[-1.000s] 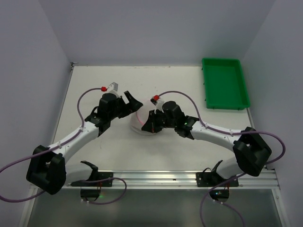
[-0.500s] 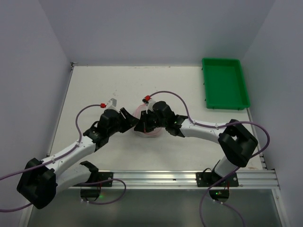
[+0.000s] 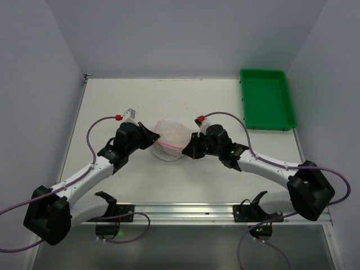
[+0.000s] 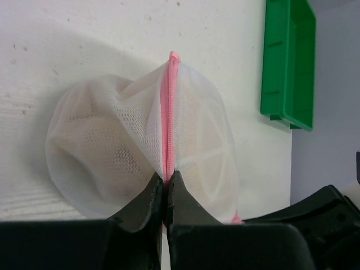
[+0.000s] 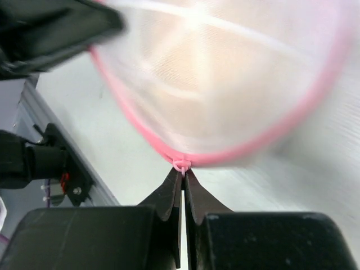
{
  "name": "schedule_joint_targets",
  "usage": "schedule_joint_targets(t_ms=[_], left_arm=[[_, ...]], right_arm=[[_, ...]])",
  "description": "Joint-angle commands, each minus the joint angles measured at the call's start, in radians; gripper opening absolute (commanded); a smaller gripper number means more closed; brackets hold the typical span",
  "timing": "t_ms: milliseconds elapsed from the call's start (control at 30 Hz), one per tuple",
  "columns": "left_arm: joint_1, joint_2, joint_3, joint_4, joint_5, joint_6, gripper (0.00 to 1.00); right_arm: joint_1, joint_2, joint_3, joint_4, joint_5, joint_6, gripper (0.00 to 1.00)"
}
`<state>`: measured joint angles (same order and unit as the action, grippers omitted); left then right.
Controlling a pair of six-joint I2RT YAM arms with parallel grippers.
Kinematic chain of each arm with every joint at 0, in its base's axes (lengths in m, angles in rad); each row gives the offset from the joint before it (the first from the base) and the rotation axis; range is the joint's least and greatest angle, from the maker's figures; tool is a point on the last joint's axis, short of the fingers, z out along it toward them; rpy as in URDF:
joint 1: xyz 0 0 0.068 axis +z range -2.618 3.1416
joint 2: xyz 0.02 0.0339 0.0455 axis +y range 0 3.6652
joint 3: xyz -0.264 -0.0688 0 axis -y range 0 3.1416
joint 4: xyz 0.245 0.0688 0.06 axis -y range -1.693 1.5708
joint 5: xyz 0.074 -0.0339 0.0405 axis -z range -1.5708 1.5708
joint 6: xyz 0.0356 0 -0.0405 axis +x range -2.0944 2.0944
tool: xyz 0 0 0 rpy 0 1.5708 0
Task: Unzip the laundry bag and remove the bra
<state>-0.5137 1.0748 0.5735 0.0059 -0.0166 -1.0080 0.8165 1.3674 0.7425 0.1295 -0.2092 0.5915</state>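
Tabletop [image 3: 112, 95] from above. Left gripper [image 3: 153, 138] at 9 o'clock of laundry bag [image 3: 170, 138], fingers fully closed on pink zip edge [image 4: 167, 124]. Bag at tabletop centre, beige bra [image 4: 194, 126] faint through mesh. Right gripper [image 3: 190, 151] at bag's 4 o'clock, pinched tight on zip pull [image 5: 181, 165]. Green tray [image 3: 267, 98] at 2 o'clock.

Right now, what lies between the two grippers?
The laundry bag; in the top view it spans from left gripper to right gripper, both shut on its pink zip edge.

translucent white mesh laundry bag [image 4: 140, 146]; matt black fingers [image 4: 152, 211].
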Motion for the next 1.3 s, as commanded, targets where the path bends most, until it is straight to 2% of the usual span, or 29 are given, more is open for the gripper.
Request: schedule_joint_targets(t_ms=[0,133,233,267,300,333,367,433,467,567,667,833,967,1100,1200,1267], left_arm=[[0.063,0.032,0.068,-0.001,0.039,0.153,0.0],[0.099,0.129,0.184,-0.064,0.105,0.294,0.0],[0.115,0.177,0.244,-0.024,0.162,0.365,0.14],[0.115,0.186,0.259,-0.024,0.173,0.382,0.23],[0.115,0.198,0.275,0.006,0.17,0.384,0.42],[0.116,0.201,0.301,0.005,0.17,0.379,0.53],[0.116,0.206,0.316,-0.003,0.167,0.364,0.77],[0.116,0.192,0.321,-0.055,0.162,0.342,0.93],[0.116,0.177,0.303,-0.049,0.149,0.315,0.98],[0.116,0.055,0.18,-0.026,0.072,0.238,1.0],[0.116,-0.048,0.085,-0.107,-0.024,0.153,0.99],[0.115,-0.193,-0.041,-0.126,-0.042,0.042,0.94],[0.113,-0.274,-0.04,-0.194,-0.08,0.009,0.93],[0.115,-0.299,0.063,-0.326,-0.178,0.039,0.96],[0.115,-0.323,0.097,-0.398,-0.186,0.028,0.98],[0.115,-0.366,0.046,-0.388,-0.152,-0.041,0.97]], right_arm=[[-0.14,-0.083,-0.08,-0.066,-0.045,-0.029,0.0],[-0.151,-0.146,-0.057,-0.149,-0.088,-0.076,0.0],[-0.137,-0.133,-0.022,-0.094,-0.202,-0.049,0.0],[-0.111,-0.098,0.019,-0.073,-0.217,-0.041,0.0],[-0.094,-0.071,0.047,-0.064,-0.222,-0.038,0.0],[-0.082,-0.042,0.075,-0.054,-0.223,-0.024,0.0],[-0.051,0.022,0.133,-0.035,-0.223,-0.019,0.0],[-0.022,0.086,0.193,-0.01,-0.223,0.007,0.0],[0.002,0.116,0.251,0.01,-0.222,0.016,0.0],[0.033,0.225,0.354,0.024,-0.208,0.051,0.0],[0.047,0.286,0.406,0.027,-0.18,0.067,0.0],[0.055,0.329,0.411,0.036,-0.176,0.071,0.0],[0.059,0.334,0.388,0.045,-0.167,0.073,0.0],[0.059,0.325,0.37,0.045,-0.142,0.071,0.0],[0.059,0.318,0.362,0.036,-0.128,0.062,0.0],[0.059,0.317,0.359,0.035,-0.125,0.059,0.0]])
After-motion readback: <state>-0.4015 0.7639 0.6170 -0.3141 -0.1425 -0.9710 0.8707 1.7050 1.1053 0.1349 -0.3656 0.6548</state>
